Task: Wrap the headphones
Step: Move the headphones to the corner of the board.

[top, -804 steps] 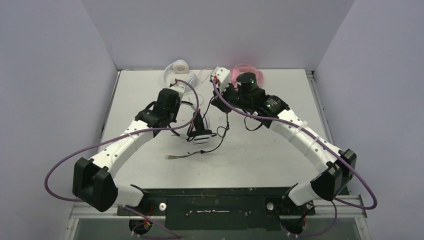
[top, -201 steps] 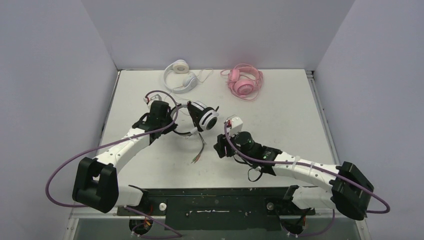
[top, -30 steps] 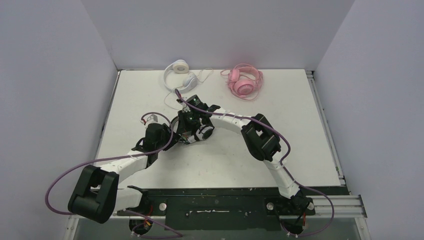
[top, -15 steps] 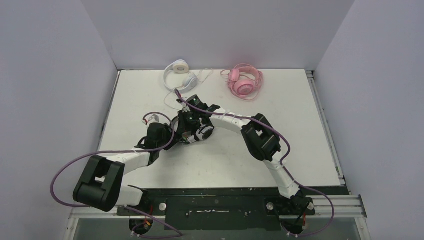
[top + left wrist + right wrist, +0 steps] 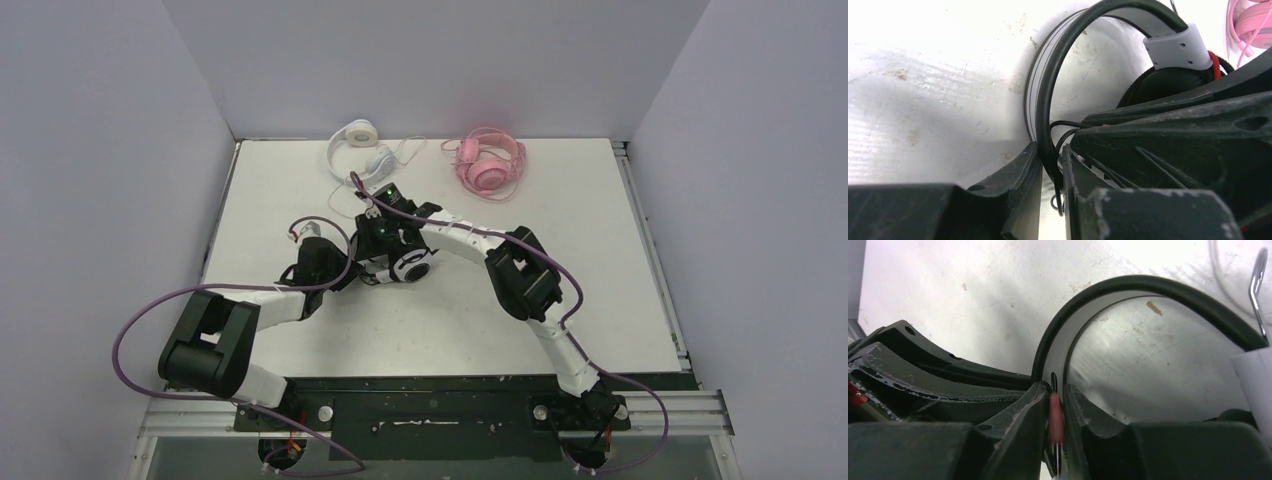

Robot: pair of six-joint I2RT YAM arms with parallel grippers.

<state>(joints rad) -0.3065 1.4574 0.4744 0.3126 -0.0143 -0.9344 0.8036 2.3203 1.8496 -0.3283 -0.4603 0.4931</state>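
The black-and-white headset (image 5: 408,264) lies near the middle of the bench (image 5: 600,240), a little left of centre in the top view, with both arms bent in over it. The left pincer (image 5: 1050,167) comes at it from the lower left. In the left wrist view its two dark fingers (image 5: 1015,187) stand close together with the headband (image 5: 1040,95) running down into the narrow slot between them, so it is clenched on the band. A thin black cable (image 5: 1062,125) loops just beside the band at the mouth of the slot and hangs a short way below it. The white slider block and a black ear cushion sit at the upper right of that view, partly behind the other arm's dark housing. The right pincer (image 5: 1054,395) reaches in from the upper right of the headset. In the right wrist view its jaws are nearly together, with a red-sleeved wire (image 5: 1054,420) and a dark strand lying in the gap, and the band arches over the bench just behind them. Whether those jaws press on the wire or stand slightly loose around it I cannot tell. The white headset (image 5: 358,150) rests at the far edge of the bench, upper centre-left of the top view, and the pink headset (image 5: 490,165) lies to its right along the same edge, the white one close to the right arm and the pink one apart from the arms.
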